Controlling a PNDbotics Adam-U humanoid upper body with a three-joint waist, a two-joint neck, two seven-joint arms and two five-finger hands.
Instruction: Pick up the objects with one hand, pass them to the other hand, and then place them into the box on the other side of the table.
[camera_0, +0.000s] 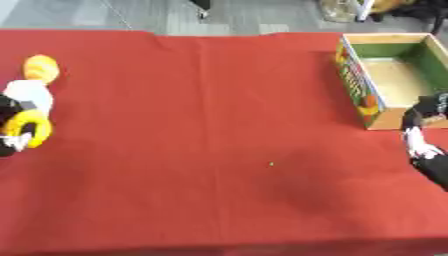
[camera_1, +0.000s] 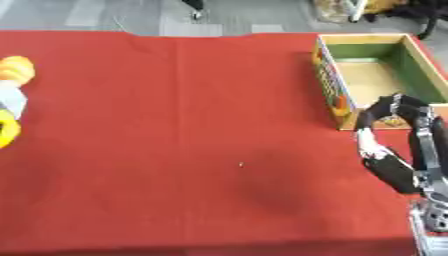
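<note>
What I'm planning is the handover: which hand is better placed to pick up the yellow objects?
Left. The yellow objects lie at the table's left edge by the left hand; the right hand is beside the box.

A red cloth (camera_0: 219, 150) covers the whole counter, creased faintly near its far edge and lit evenly, with a soft darker patch toward the middle of its near half. Beyond the far edge lies a grey floor (camera_0: 114, 15) crossed by thin pale lines, and a dark shape (camera_0: 202, 6), too blurred to identify, shows there near the middle. Past the far right corner stands some clutter (camera_1: 346, 10), perhaps a clear container beside a pale post, with something orange and something dark further right.
</note>
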